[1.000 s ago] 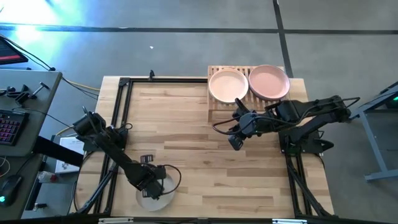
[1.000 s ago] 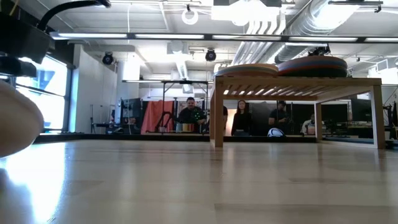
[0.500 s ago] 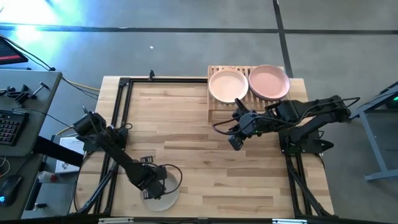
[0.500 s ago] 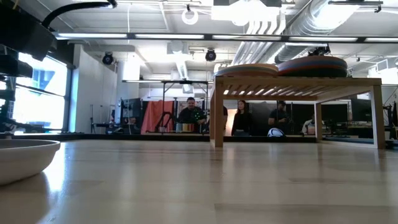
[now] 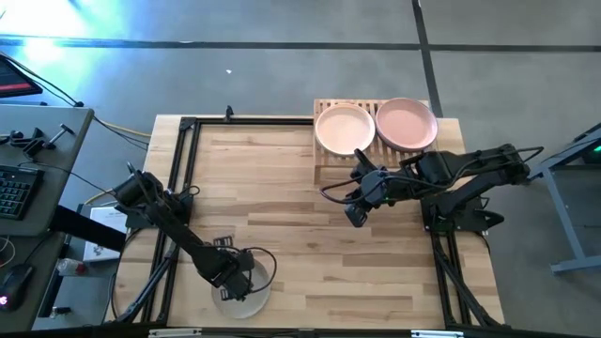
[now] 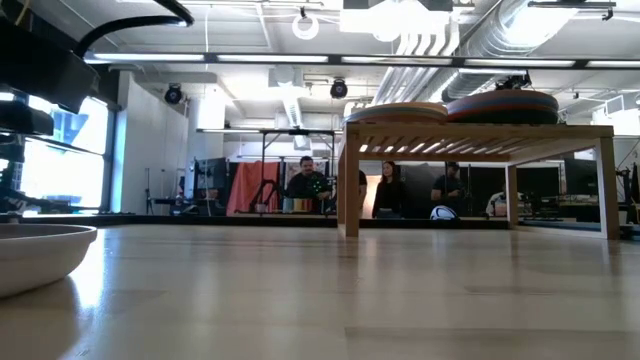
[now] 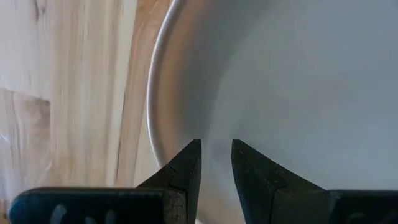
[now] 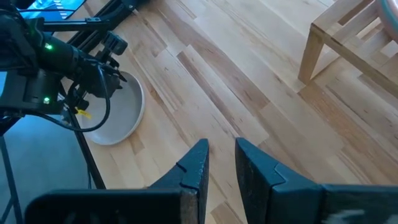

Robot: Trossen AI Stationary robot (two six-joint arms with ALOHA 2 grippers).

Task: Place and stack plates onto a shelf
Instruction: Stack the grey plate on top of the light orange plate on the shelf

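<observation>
The left gripper (image 5: 235,279), fingers narrowly apart and empty, hangs directly over the beige-grey plate (image 5: 255,291), far from the shelf (image 5: 324,155).

A pale grey round matte plate (image 5: 246,286) lies flat beneath the left pincer (image 5: 232,275). The light slatted wooden shelf (image 5: 326,150), beyond the right pincer (image 5: 355,215), carries two plate stacks, topped peach (image 5: 344,129) and pink (image 5: 407,124).
</observation>
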